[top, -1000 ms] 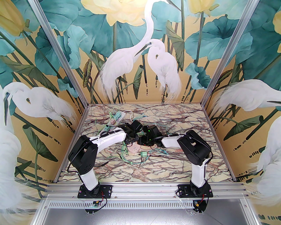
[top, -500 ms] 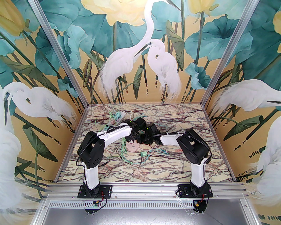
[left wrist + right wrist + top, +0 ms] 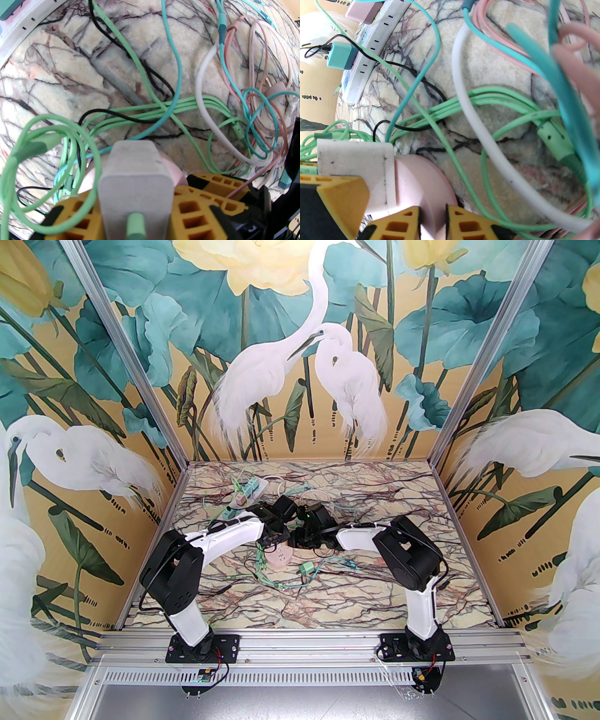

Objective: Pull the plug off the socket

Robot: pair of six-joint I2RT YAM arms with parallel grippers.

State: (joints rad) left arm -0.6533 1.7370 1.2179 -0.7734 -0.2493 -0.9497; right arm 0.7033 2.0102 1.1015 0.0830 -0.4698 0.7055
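- Two grips sit at the bottom edge of the wrist views. The left gripper [image 3: 136, 204] is closed on the white plug [image 3: 134, 168], with one yellow finger on either side of it. The right gripper [image 3: 432, 222] is nipped onto the rim of the round pink socket [image 3: 419, 180], its jaws only narrowly apart.
- Plug and socket meet at a tight seam low left in the right wrist view, so the plug looks fully seated.
- To do this well, I'd hold the socket firm and draw the plug straight out along its pins, with no twisting. The green cable [image 3: 136, 225] leaving the plug's back, and the loops around it, could drag.
- Farther up the frame, tangled cords [image 3: 255, 117] cross the marble table [image 3: 58, 77], and a white power strip [image 3: 370, 54] lies upper left.
- The pins are hidden. In the overhead view the arms' wrists stand over the fingertips, so the hold is hard to read there.
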